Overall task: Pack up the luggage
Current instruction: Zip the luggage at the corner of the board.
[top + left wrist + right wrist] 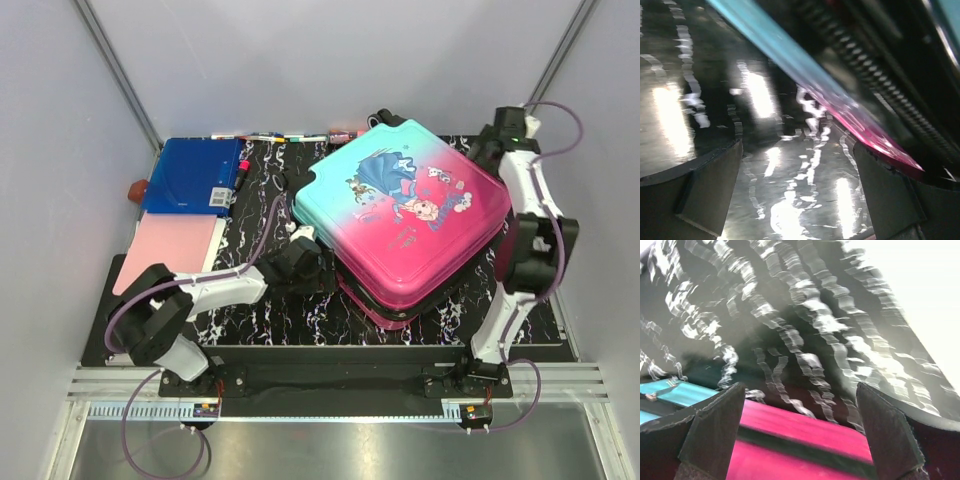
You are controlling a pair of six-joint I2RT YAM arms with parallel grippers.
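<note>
The left gripper [800, 192] stood wide open with nothing between its fingers [705, 195]; only the glossy black marbled table [790, 210] showed in the gap. Its right-hand finger was close under the near-left edge of the luggage [410, 215], though contact could not be made out. The right gripper [800, 437] was likewise fully spread and empty, with its fingers [710, 440] hanging just over the pink right side of the case and its dark seam.

The luggage lay flat in the centre-right of the table, printed shell uppermost, teal end far and pink end near. The lid was down on the lower half but looked slightly offset, and zip teeth showed along the seam in the left wrist view.

To the far left lay a blue folder [190, 175] with a pink sheet [170, 250] nearer, and markers [270, 137] lined the far edge.

The step in hand seemed to be squaring and closing the case. Next, one arm would probably need to steady the shell while the other found the zip pull, which was not visible
</note>
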